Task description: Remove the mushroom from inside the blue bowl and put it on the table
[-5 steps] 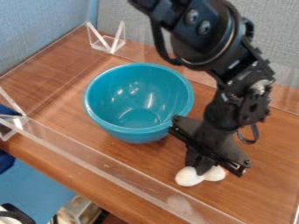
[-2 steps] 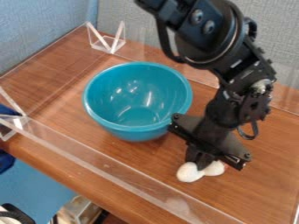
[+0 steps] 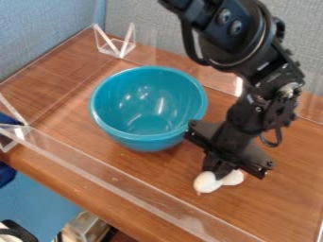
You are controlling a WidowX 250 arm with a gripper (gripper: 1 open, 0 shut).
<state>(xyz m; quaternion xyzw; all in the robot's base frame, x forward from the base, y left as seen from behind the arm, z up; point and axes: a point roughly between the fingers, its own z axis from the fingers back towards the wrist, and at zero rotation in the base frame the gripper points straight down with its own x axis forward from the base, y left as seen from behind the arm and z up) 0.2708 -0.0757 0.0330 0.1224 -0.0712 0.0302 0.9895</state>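
Mushroom (image 3: 212,182) held in gripper; arm shifted slightly.

Looks like a robotics lab: a wood-grain bench (image 3: 76,80) fenced with low clear acrylic walls (image 3: 89,156), a black robot arm (image 3: 240,57) over it, blue-grey partition (image 3: 44,28) behind.

No readable text, no labels, no brands, no numbers, no signs
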